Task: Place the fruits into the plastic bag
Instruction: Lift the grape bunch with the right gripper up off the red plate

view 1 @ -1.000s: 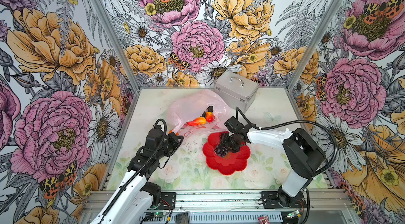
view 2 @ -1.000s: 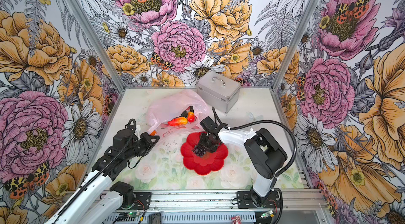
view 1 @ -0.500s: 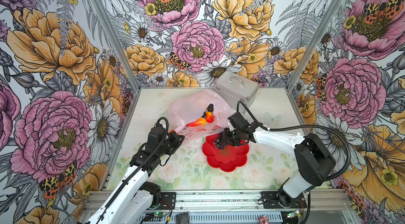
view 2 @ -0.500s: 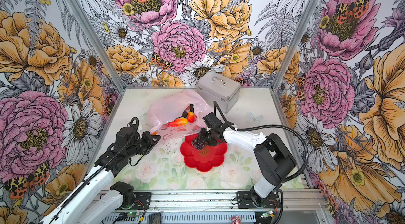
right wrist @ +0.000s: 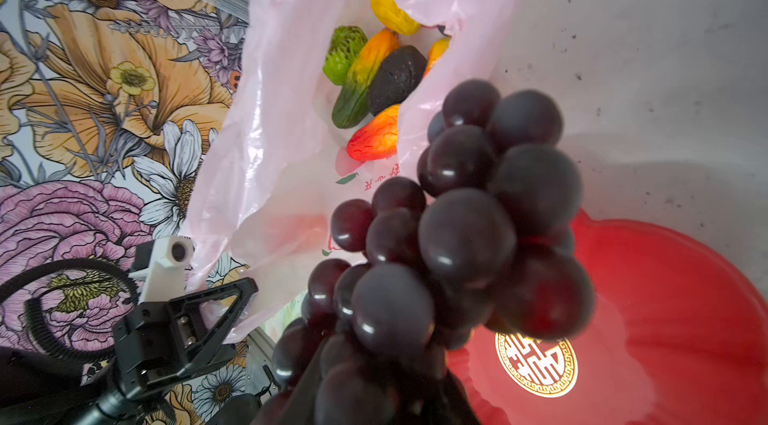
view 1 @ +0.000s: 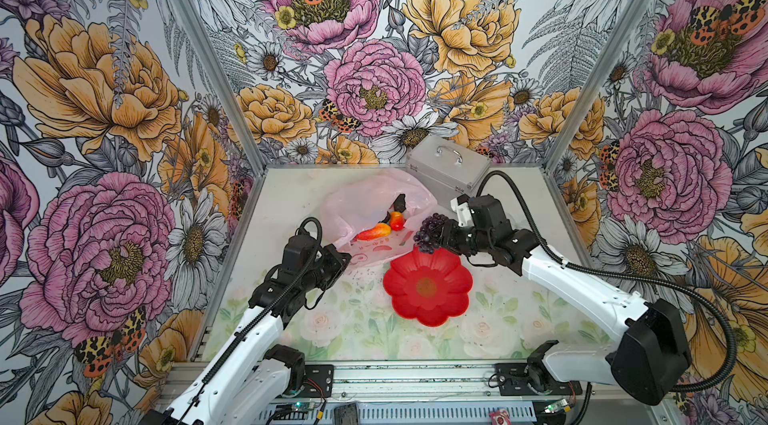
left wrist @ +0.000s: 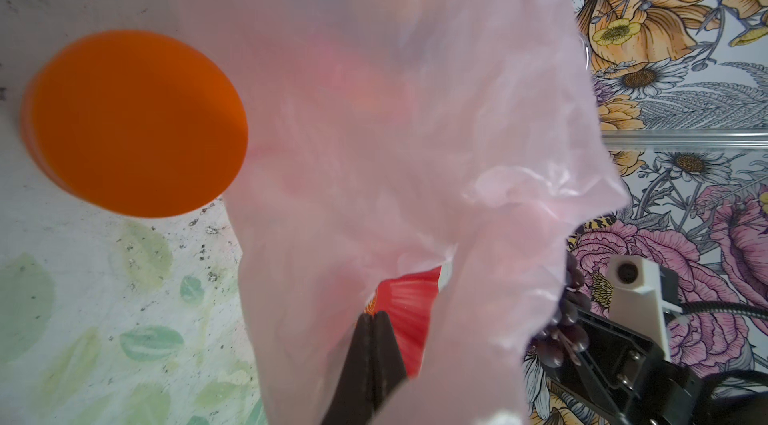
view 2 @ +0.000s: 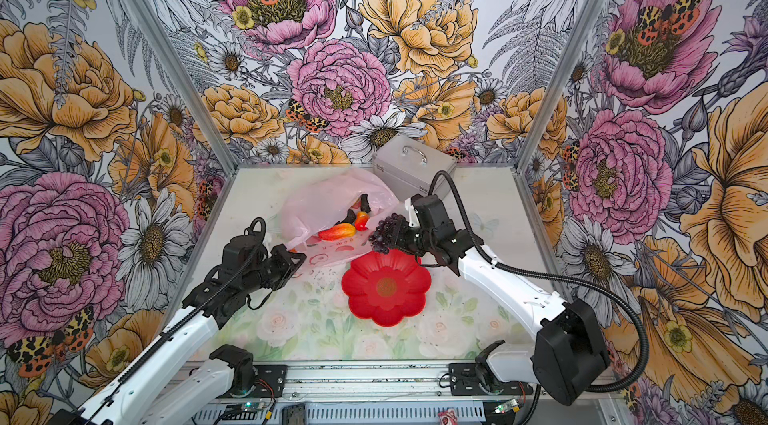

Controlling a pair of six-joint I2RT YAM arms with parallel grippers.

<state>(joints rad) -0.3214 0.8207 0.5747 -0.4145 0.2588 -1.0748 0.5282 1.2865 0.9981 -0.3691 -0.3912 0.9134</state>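
Note:
The pink plastic bag lies at the back middle with its mouth facing the front. My left gripper is shut on the bag's near edge and holds it up. Inside the bag lie a mango, a lime, an avocado, a lemon and a red-orange fruit. My right gripper is shut on the dark purple grapes. It holds them in the air just right of the bag's mouth.
A red flower-shaped plate sits on the mat below the grapes. A silver metal case stands at the back, right of the bag. An orange cap shows beside the bag near my left gripper.
My right gripper has lifted the grapes off the red plate and carried them back toward the bag's mouth. The left gripper has kept its hold on the bag's edge.

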